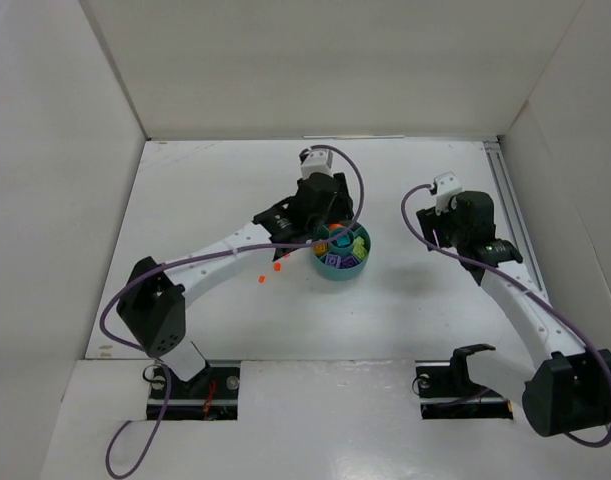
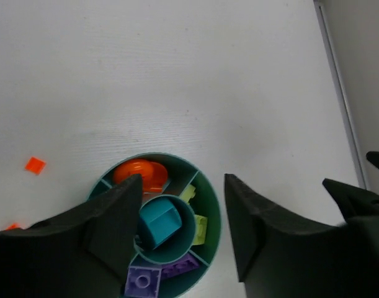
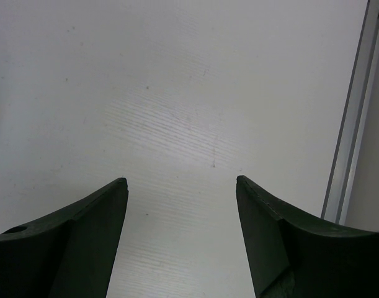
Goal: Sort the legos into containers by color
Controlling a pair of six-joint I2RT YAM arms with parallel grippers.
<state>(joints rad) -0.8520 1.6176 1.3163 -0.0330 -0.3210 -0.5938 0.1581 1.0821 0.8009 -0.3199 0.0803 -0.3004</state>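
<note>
**A:** From above, where does everything sit?

**B:** The teal dish (image 1: pixel 340 272) is mid-surface (image 1: pixel 215 180). The left arm (image 1: pixel 225 245) reaches out so that its wrist hangs over the dish's far-left edge. Three loose orange pieces (image 1: pixel 276 267) lie on the surface just left of the dish. The right arm (image 1: pixel 515 300) is off to the right, well apart from it. (How far either arm's jaws are open can't be told from up here.)

**A:** And the left wrist camera?

**B:** The left jaws are spread wide with nothing between them — one side over the dish's left part, the other just beside its right rim. The centre cup holds a teal brick (image 2: pixel 161 225). An orange round piece (image 2: pixel 139 174) fills the wedge behind it, lime pieces (image 2: pixel 200 230) sit on the right side, and purple bricks (image 2: pixel 142 280) in the near wedges. Two orange pieces lie on the surface to the left, apart from the dish.

**A:** Right wrist?

**B:** The right jaws are wide apart too, gripping nothing — white surface shows between them, and a metal rail (image 3: pixel 350 124) runs along the right edge.
</note>
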